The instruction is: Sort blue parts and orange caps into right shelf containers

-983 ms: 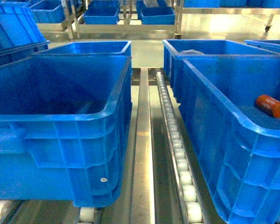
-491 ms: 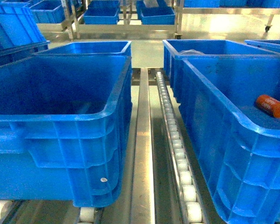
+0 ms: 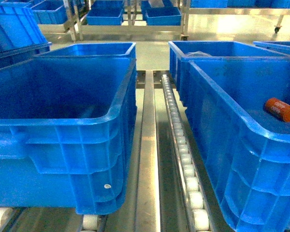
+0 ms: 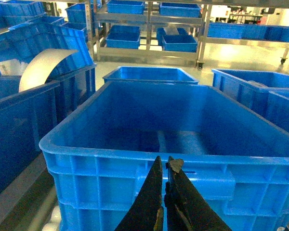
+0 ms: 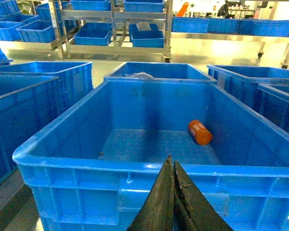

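Note:
One orange cap (image 3: 282,109) lies on its side on the floor of the near right shelf container (image 3: 221,96), a large blue crate. In the right wrist view the orange cap (image 5: 200,132) rests toward the crate's far right, and my right gripper (image 5: 170,161) is shut, empty, just outside the near rim (image 5: 86,166). My left gripper (image 4: 164,161) is shut and empty in front of the near wall of the left blue crate (image 4: 101,159), whose visible floor is bare. No blue parts are in view. Neither gripper shows in the head view.
A steel rail (image 3: 148,145) and a roller track (image 3: 181,145) run between the two crate rows. More blue crates stand behind, one (image 3: 222,48) holding something pale. Metal shelves with blue bins (image 3: 130,17) line the back. A tilted crate with a white sheet (image 4: 43,67) is at left.

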`<state>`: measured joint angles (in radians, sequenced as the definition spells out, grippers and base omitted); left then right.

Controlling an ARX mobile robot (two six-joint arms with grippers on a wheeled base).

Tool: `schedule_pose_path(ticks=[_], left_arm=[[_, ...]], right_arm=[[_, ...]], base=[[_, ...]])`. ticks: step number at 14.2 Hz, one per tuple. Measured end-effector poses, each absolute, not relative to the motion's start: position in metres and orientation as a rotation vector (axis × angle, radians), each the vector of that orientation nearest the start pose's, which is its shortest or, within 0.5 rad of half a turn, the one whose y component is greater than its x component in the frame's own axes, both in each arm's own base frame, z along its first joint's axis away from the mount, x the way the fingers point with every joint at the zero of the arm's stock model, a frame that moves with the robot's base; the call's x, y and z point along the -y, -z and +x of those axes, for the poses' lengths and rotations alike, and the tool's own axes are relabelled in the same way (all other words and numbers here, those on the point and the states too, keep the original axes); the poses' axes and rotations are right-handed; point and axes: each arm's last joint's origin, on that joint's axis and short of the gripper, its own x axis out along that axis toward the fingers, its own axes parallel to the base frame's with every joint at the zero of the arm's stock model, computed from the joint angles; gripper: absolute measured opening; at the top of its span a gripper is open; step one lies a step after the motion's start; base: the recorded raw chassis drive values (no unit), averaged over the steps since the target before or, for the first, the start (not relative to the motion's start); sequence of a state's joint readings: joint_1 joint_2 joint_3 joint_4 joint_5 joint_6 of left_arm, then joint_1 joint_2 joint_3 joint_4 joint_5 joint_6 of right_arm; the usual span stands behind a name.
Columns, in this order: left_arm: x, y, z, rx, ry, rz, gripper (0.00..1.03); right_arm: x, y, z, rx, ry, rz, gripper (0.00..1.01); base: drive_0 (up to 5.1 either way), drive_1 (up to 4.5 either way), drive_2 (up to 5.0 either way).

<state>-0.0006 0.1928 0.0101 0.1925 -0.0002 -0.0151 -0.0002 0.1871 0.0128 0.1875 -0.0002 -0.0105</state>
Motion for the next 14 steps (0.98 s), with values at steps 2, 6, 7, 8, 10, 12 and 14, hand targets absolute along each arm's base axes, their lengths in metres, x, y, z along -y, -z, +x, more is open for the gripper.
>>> schedule_pose_path(ticks=[2, 6, 7, 8, 10, 12, 14], left_arm=[[0.0, -0.167, 0.104, -0.013, 0.001, -0.014, 0.02], [0.0, -0.166, 0.098, -0.004, 0.0, -0.014, 0.02], [0.0, -0.166, 0.098, -0.006, 0.0, -0.014, 0.02], [0.0, -0.166, 0.098, -0.005, 0.0, -0.015, 0.02], [0.0, -0.166, 0.098, -0.004, 0.0, -0.014, 0.28], [0.0, -0.166, 0.098, -0.004, 0.0, -0.014, 0.55], [0.0, -0.166, 0.098, -0.004, 0.0, -0.014, 0.82]], right_arm=[[0.0, -0.165, 0.103, -0.034, -0.001, -0.01, 0.01], [0.0, -0.168, 0.097, 0.01, 0.0, -0.008, 0.01], [0.0, -0.167, 0.097, 0.002, 0.0, -0.008, 0.01], [0.0, -0.167, 0.097, 0.003, 0.0, -0.008, 0.01], [0.0, -0.167, 0.097, 0.004, 0.0, -0.008, 0.26], [0.0, -0.167, 0.097, 0.003, 0.0, -0.008, 0.53], [0.0, -0.167, 0.097, 0.004, 0.0, -0.008, 0.81]], base=[[0.0, 0.0, 0.0], [0.0, 0.0, 0.0], [0.0, 0.0, 0.0], [0.0, 0.0, 0.0], [0.0, 0.0, 0.0], [0.0, 0.0, 0.0], [0.0, 0.0, 0.0]])
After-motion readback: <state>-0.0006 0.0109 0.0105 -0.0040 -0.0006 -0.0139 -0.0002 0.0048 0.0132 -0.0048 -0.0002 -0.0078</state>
